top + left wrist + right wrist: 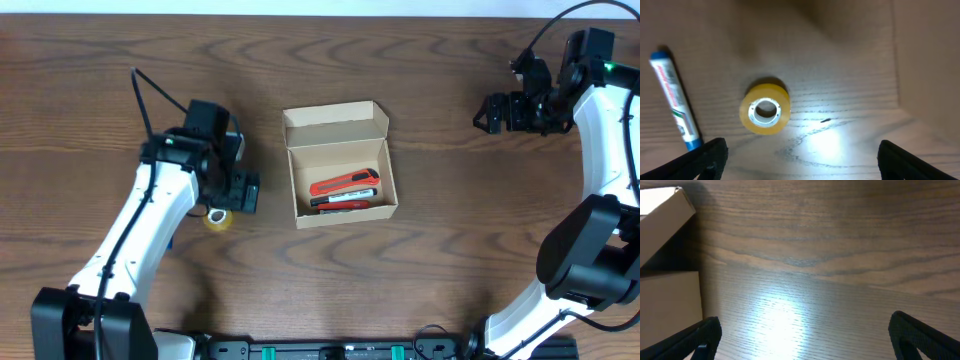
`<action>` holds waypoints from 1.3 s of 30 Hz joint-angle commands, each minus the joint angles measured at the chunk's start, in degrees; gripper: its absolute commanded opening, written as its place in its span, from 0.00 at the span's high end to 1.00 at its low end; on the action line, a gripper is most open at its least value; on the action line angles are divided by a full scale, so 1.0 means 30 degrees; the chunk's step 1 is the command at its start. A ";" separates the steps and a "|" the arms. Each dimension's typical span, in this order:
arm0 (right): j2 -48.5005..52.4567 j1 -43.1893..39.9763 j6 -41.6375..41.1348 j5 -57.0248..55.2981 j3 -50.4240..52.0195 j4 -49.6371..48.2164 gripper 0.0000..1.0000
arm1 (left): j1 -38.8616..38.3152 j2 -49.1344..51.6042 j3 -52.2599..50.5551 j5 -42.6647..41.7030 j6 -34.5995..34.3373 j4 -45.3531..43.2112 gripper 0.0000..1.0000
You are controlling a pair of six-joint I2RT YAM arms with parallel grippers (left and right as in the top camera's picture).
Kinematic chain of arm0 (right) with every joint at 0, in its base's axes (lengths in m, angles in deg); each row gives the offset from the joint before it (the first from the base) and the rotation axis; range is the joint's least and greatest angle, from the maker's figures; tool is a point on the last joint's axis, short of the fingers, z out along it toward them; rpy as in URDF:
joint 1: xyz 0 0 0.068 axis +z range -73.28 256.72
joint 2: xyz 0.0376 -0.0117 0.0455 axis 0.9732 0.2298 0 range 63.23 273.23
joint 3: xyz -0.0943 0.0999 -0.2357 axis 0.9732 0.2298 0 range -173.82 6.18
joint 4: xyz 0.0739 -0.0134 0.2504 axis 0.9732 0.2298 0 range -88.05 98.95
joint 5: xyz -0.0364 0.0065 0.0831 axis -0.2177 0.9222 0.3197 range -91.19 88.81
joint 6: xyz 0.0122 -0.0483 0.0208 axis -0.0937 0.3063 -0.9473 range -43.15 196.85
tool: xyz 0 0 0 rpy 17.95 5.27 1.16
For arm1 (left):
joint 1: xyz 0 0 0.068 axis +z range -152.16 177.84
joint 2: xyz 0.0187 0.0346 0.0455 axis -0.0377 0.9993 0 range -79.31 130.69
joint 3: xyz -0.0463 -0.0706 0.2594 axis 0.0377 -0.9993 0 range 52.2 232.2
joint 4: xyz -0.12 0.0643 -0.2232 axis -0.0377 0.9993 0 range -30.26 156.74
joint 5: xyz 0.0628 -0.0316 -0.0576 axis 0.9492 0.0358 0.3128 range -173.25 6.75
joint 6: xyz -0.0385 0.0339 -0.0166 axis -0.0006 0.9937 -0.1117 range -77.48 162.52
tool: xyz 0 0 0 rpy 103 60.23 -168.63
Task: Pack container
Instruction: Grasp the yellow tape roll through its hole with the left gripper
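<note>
The tan cardboard container [340, 165] stands open at the table's middle, its flap lid raised at the back. Inside lie a red utility knife [344, 183] and a pen [345, 201]. Its side and lid also show in the right wrist view [667, 300]. A yellow tape roll [218, 218] lies on the table left of the box, under my left gripper [245, 192]; it also shows in the left wrist view [765, 109]. A blue-capped marker [675, 100] lies beside it. My left gripper [800, 160] is open and empty. My right gripper [490, 112] is open and empty, far right of the box.
Dark wood table [450, 230]. The left arm covers most of the marker in the overhead view. The right arm runs along the right edge.
</note>
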 commanded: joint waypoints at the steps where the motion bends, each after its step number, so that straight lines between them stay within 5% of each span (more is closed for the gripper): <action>1: -0.0466 0.0051 -0.0204 -0.0277 0.0124 -0.0044 0.01 | -0.0044 0.0131 -0.1195 0.0015 0.0175 -0.0459 0.05; 39: -0.0466 0.0051 -0.0204 -0.0262 0.0124 0.0102 0.01 | -0.0066 0.3198 -0.3534 -0.1457 -0.0109 -0.4197 0.05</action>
